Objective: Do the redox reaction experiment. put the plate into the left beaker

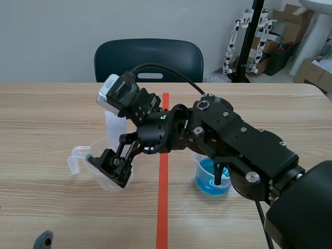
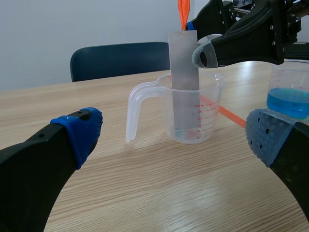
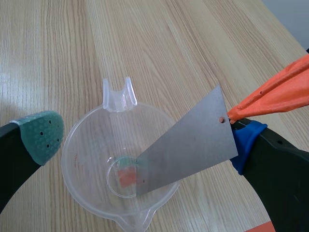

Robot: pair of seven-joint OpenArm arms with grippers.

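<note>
Scene view: the right arm comes in from the right and crosses the tape line (image 1: 163, 218). The right gripper (image 1: 110, 167) sits at the rim of the left beaker (image 1: 105, 184), one finger on either side. Bare wood-grain table (image 1: 52, 114) runs wide beyond and outboard of those fingers, up to its far edge. A beaker of blue liquid (image 1: 210, 179) stands under the forearm, across the tape line, well apart from the left beaker. A dark chair (image 1: 148, 59) is at the far edge, with a pale wall behind it and cardboard boxes (image 1: 311, 70) on the floor. Left wrist view: the left gripper (image 2: 174, 135) is released, its blue pads spread wide with nothing between them. The left beaker stands ahead of the gap, handle toward the left finger, with bare table between it and the fingertips. The plate (image 2: 183, 82) stands near upright inside it, lower end on the base, top well above the rim, with an orange ribbon (image 2: 183, 12) rising from it. The other arm's grey-green pad is just beside the plate's upper edge; contact cannot be told. Right wrist view: the right fingers are spread and grasp nothing, green pad outside one side of the rim, blue pad past the other. The plate leans from the beaker's base toward the blue-padded finger, its top corner at that pad, and the ribbon runs from a small hole there over the finger. The beaker wall is clear. A reddish patch shows at the base, but I cannot tell whether it is inside or beneath.
</note>
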